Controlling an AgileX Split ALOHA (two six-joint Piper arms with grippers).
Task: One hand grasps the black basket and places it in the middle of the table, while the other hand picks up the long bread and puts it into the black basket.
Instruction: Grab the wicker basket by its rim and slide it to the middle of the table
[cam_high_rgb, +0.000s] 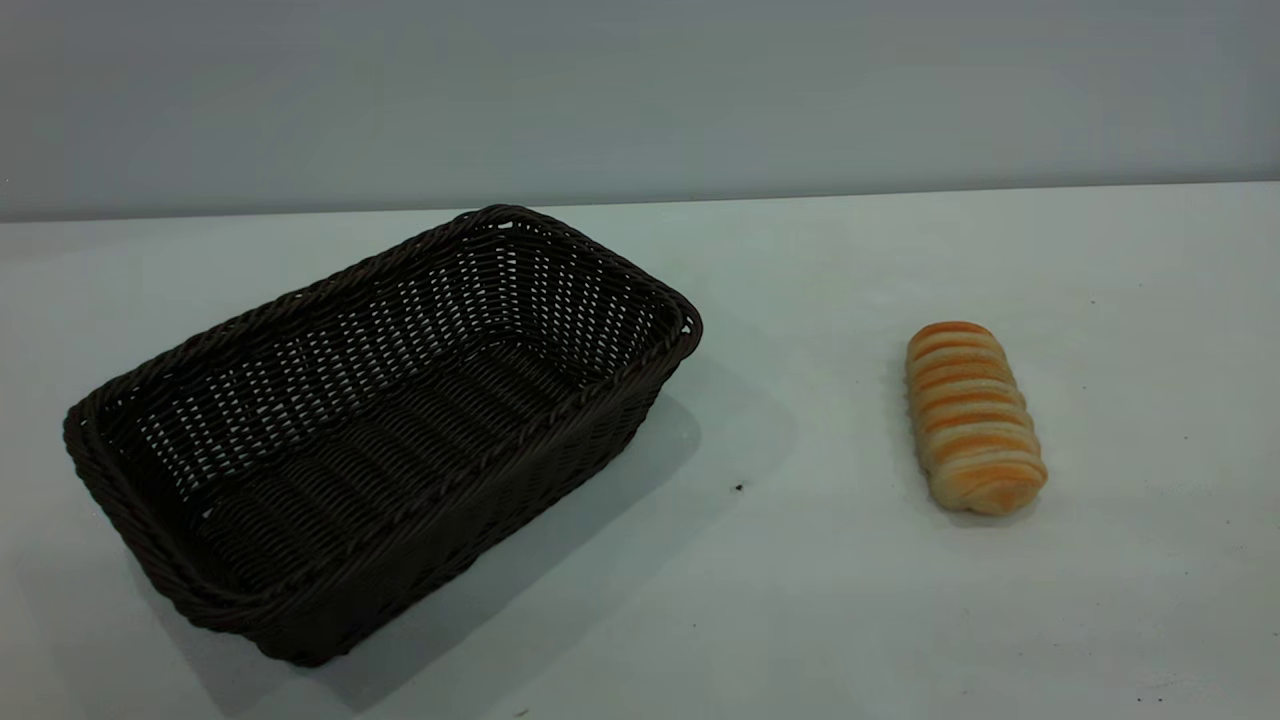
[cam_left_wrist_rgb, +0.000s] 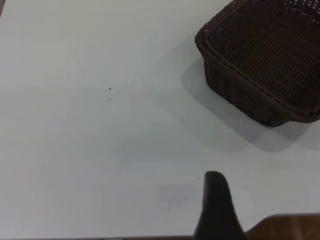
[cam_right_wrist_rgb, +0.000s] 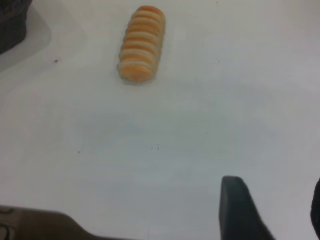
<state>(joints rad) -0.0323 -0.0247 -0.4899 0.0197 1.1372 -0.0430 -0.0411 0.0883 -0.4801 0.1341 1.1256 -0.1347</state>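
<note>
The black basket (cam_high_rgb: 380, 420) stands empty on the left part of the white table (cam_high_rgb: 800, 600), turned at an angle; its near corner (cam_left_wrist_rgb: 260, 65) shows in the left wrist view. The long bread (cam_high_rgb: 972, 418) lies striped side up on the right, well apart from the basket. My left gripper (cam_left_wrist_rgb: 267, 195) hangs over bare table short of the basket; one finger (cam_left_wrist_rgb: 215, 202) shows, with bare table beside it. My right gripper (cam_right_wrist_rgb: 272, 197) is open above bare table, a good way short of the bread (cam_right_wrist_rgb: 141, 43). Neither gripper appears in the exterior view.
A grey wall (cam_high_rgb: 640, 90) runs behind the table's far edge. A brown floor strip (cam_left_wrist_rgb: 290, 227) shows past the table's near edge. A small dark speck (cam_high_rgb: 739, 487) lies between basket and bread. A basket corner (cam_right_wrist_rgb: 10, 25) shows in the right wrist view.
</note>
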